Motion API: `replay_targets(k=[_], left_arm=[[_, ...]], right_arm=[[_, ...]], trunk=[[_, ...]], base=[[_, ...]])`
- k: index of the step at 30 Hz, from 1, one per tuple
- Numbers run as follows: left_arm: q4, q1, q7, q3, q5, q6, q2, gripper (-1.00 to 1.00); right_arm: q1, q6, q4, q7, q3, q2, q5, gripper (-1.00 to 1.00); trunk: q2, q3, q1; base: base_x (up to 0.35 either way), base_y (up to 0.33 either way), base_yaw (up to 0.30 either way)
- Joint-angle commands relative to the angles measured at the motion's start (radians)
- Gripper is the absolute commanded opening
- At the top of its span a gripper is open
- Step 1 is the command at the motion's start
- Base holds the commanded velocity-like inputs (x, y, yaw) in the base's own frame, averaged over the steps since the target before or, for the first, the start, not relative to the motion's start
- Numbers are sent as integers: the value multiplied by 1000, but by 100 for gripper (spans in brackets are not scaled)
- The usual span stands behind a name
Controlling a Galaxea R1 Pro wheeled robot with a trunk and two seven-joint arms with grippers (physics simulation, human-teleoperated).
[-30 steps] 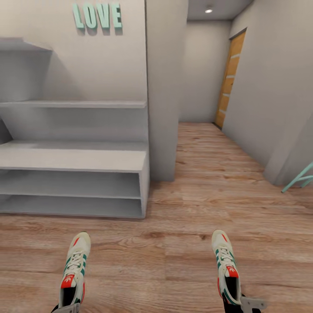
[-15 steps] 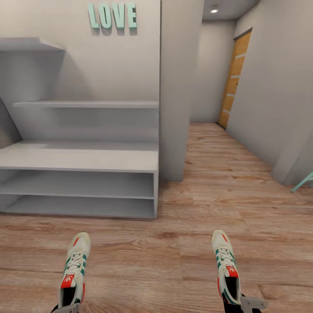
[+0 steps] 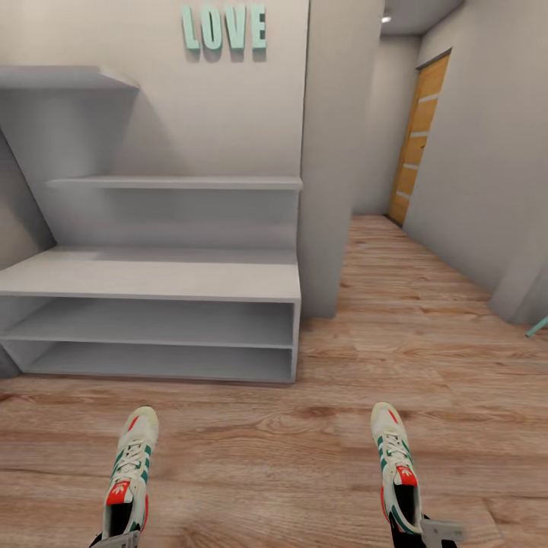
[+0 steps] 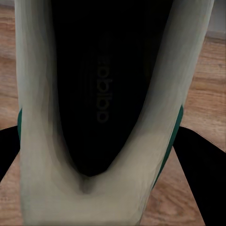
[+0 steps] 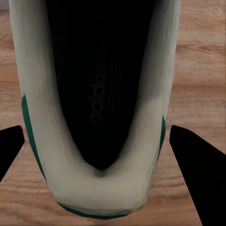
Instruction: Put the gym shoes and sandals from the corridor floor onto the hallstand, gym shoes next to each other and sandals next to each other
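Note:
Two cream gym shoes with green stripes and red patches hang low over the corridor floor (image 3: 266,449), toes pointing away from me. My left gripper (image 3: 114,542) is shut on the heel of the left gym shoe (image 3: 131,472). My right gripper (image 3: 426,533) is shut on the heel of the right gym shoe (image 3: 394,464). Each wrist view looks into a shoe's dark opening (image 4: 106,94) (image 5: 101,94), with black fingers (image 4: 197,160) (image 5: 193,155) on either side of the heel. The pale grey hallstand (image 3: 152,281) stands ahead to the left, its bench top and shelves bare. The two sandals are out of view.
A grey wall pillar (image 3: 335,152) adjoins the hallstand's right end. The corridor runs on past it to an orange wooden door (image 3: 418,137). Teal LOVE letters (image 3: 224,27) hang on the wall. A teal bar (image 3: 539,326) pokes in at the right edge.
The whole picture has slid right, so the camera has turned or moved left and more of the hallstand shows. Both shoes stay in the grippers at the same spots.

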Motion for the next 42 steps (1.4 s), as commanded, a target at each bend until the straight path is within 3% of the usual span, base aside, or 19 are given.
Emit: replay_targets(k=[1,27,35,42], left_arm=[[1,-1,-9,7,-6,-4,-1,-100],[1,-1,-9,7,-6,-4,-1,-100],[1,-1,-9,7,-6,-2,-1,-100],[1,-4,-9,-1,-11,8,-7,-100]], right_arm=[[-1,-3,0,-1,-5,1,8,-100],[-1,-3,0,-1,-5,1,8,-100],[-1,-3,1,-1,-6,0,8,-100],[-1,-3,0,-2,-11,-5,6,-100]], trunk=[[0,-1,0],[0,-1,0],[0,-1,0],[0,-1,0]], base=[[0,307,0],[0,305,0],[0,57,-6],[0,1,-220]])
